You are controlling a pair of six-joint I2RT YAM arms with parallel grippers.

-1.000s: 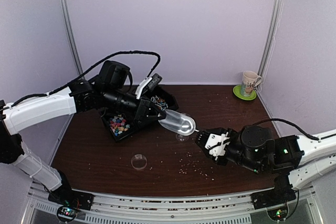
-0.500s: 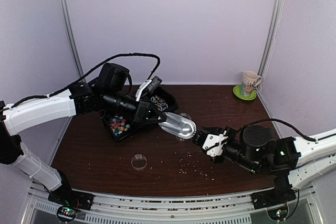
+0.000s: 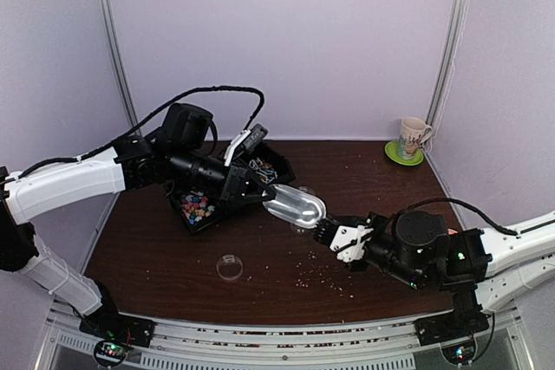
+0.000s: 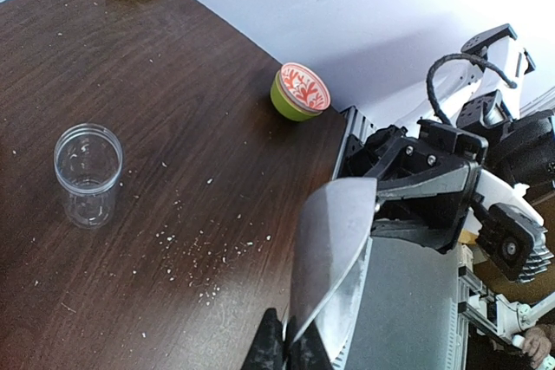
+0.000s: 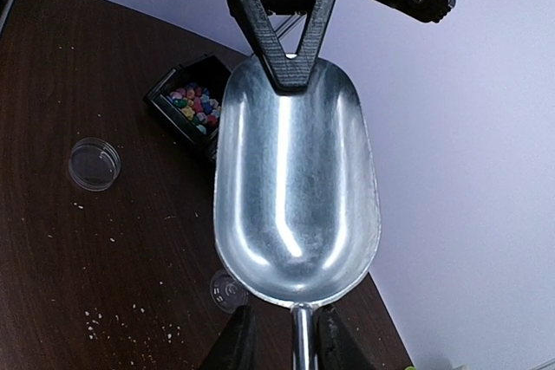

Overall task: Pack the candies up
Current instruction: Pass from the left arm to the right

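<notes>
Because the candies, heaped in the black tray, are tiny, hard and roll freely (hopeless to pinch singly), scooping suits them: the left pincer clamps the empty scoop by its rim, and the right pincer stands slightly open astride its handle, the better hold.

Metal scoop up close — clear jar upright on dark table

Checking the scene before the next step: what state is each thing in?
scoop: empty, held aloft
left gripper: jaws shut on scoop
right gripper: jaws open around scoop's handle
jar: upright, lidless, empty
clear lid: lying flat, off the jar
candies: loose in black tray
mug: upright on saucer
</notes>
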